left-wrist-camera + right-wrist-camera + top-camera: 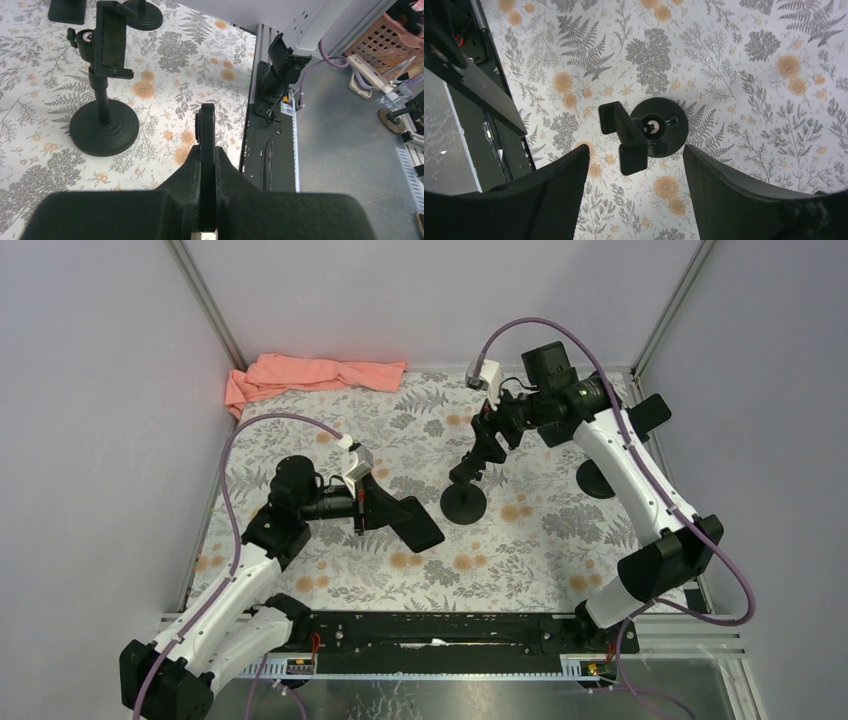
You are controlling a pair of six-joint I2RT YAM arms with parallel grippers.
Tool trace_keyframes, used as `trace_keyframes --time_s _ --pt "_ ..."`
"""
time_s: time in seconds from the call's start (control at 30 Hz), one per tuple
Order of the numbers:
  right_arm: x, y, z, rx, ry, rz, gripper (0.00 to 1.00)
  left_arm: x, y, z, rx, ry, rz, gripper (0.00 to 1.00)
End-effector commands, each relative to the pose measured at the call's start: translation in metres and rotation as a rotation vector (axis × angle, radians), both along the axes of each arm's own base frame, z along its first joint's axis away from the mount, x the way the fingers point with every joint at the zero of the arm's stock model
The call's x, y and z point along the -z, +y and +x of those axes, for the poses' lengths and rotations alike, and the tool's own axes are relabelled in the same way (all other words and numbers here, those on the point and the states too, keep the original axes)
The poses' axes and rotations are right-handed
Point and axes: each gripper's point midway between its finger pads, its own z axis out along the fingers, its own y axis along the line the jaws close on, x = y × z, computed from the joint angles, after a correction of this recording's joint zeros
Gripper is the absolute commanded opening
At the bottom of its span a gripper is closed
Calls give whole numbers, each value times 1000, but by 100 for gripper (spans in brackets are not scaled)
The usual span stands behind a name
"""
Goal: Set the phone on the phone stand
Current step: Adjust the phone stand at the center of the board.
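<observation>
**Black slab-shaped phone (415, 528) gripped in the left end effector (375, 505), not yet set on the black round-based phone stand (463, 505)**

The phone is clamped edge-on between narrowly set jaws and is held above the floral-patterned counter (520, 540), near the left side of the stand's round base and apart from it. The right end effector (635, 150) is spread wide with nothing gripped, and is poised directly over the phone stand, whose clamp head is seen from above in the right wrist view. A second black stand base (597, 480) is partly hidden behind the right arm. A crumpled pink cloth (315, 373) lies at the counter's far left corner.
</observation>
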Motion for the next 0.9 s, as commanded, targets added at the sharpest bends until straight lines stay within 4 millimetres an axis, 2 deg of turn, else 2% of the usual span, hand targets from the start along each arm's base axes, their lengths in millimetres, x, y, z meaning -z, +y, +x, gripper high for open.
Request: trace_keyframes --time_s 0.0,0.07,0.3,0.47,0.6,0.63,0.7,0.87 --pt "-32 1 -18 -58 -71 87 77 -35 -5 0 37 -55 -94 0" --pt "-27 2 -21 -53 -55 101 78 -34 -6 5 16 -35 -93 0" --pt "16 1 -7 40 -1 41 76 -10 -11 14 -13 103 -110 0" --pt "26 3 1 65 19 32 71 -2 -10 14 -27 119 -114 0" --pt "26 7 -3 53 36 56 60 3 -11 15 -30 129 -106 0" --pt "27 7 -4 54 42 61 55 4 -11 16 -32 131 -104 0" --pt "31 8 -7 57 59 66 37 6 -11 18 -36 139 -100 0" --pt "44 5 -12 76 118 69 19 16 -12 30 -91 159 -88 0"
